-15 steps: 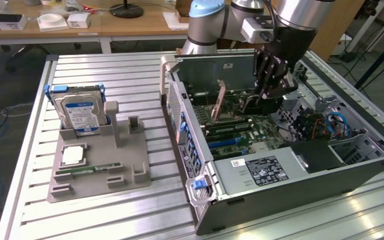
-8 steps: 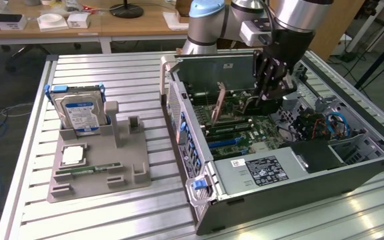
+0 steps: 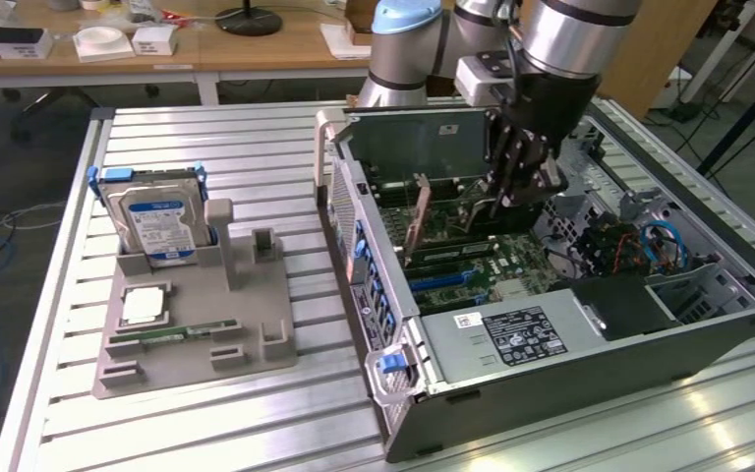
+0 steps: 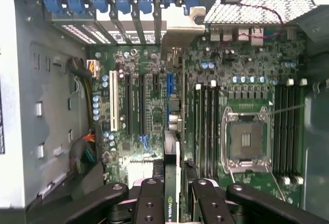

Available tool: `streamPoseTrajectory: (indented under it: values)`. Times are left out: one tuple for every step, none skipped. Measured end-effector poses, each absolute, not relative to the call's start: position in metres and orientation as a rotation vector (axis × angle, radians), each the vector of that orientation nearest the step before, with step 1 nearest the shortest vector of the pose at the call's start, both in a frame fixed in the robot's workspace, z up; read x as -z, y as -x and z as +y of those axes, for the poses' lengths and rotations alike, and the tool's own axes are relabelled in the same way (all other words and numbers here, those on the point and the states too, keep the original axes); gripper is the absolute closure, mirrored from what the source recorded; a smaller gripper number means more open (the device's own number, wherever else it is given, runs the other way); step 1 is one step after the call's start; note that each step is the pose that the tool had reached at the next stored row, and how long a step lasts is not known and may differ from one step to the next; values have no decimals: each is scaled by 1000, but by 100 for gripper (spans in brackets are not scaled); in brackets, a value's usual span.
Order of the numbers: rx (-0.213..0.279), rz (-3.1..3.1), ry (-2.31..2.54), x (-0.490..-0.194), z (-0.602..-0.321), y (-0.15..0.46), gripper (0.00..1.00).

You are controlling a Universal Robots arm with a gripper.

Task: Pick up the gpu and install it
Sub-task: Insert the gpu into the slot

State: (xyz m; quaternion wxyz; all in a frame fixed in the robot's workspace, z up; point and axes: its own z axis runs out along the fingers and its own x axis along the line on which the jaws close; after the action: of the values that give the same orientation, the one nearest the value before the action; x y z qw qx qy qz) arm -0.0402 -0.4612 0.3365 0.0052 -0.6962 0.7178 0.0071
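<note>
Robotics lab: slatted metal bench (image 3: 260,128), open computer case (image 3: 549,418), desks (image 3: 272,49)

Bright, even overhead room light. Glare streaks on ribbed metal desk (image 3: 220,433) beside computer case (image 3: 574,393). Case interior darker, shaded under arm (image 3: 574,39). Wrist view: case rim blown white, claw (image 4: 174,185) and gpu (image 4: 170,206) dim inside case.

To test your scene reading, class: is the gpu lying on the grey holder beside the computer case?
No, the gpu stands edge-on between the jaws over the motherboard.
</note>
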Motion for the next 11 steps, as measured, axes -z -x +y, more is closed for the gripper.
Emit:
streamPoseTrajectory:
  values:
    - [-22, 2246, 2182, -335, -461, 42, 74]
    - [-22, 2243, 2184, -333, -461, 44, 74]
    - [-22, 2241, 2187, -331, -461, 46, 74]
    - [-22, 2238, 2189, -329, -461, 48, 74]
    - [-22, 2237, 2191, -327, -461, 49, 74]
    - [-22, 2235, 2193, -326, -462, 49, 74]
    - [-22, 2234, 2194, -324, -462, 50, 74]
    - [-22, 2233, 2195, -322, -462, 50, 74]
    - [-22, 2232, 2196, -320, -462, 50, 74]
    - [-22, 2232, 2196, -318, -462, 50, 74]
    - [-22, 2232, 2196, -316, -462, 50, 74]
